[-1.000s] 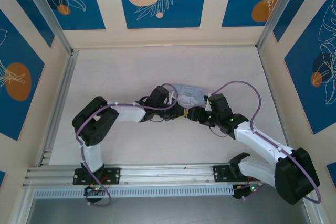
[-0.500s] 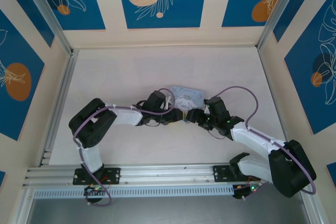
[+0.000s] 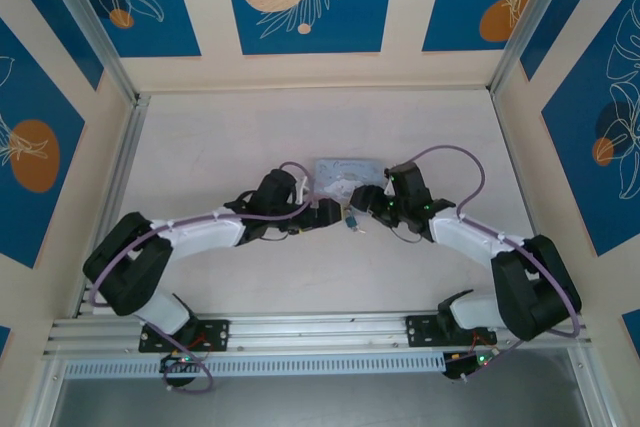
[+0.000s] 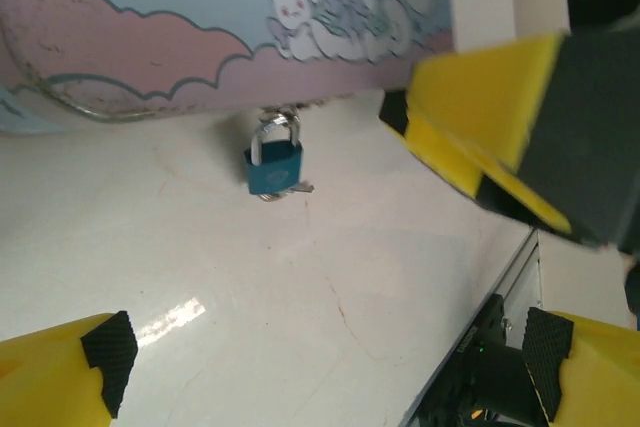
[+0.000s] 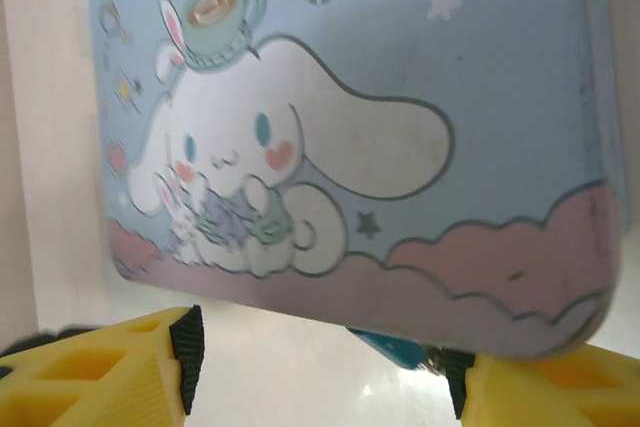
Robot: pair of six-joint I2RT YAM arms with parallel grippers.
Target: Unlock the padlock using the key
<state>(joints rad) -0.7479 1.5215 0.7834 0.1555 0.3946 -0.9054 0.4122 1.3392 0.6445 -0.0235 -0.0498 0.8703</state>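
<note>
Teal padlock [image 4: 274, 162] dead ahead of left gripper [image 4: 325, 352], shackle end farthest, near tin [image 4: 150, 37]; jaws wide, empty (right gripper [image 5: 320, 372] alongside, likewise spread, empty).

The padlock [image 4: 274, 165] is set on the table [image 3: 230, 137] just before the tin [image 3: 345, 168], between the left gripper [image 3: 335, 213] and right gripper [image 3: 363, 201]; what may be the key [image 4: 298, 187] is seen touching its body.
</note>
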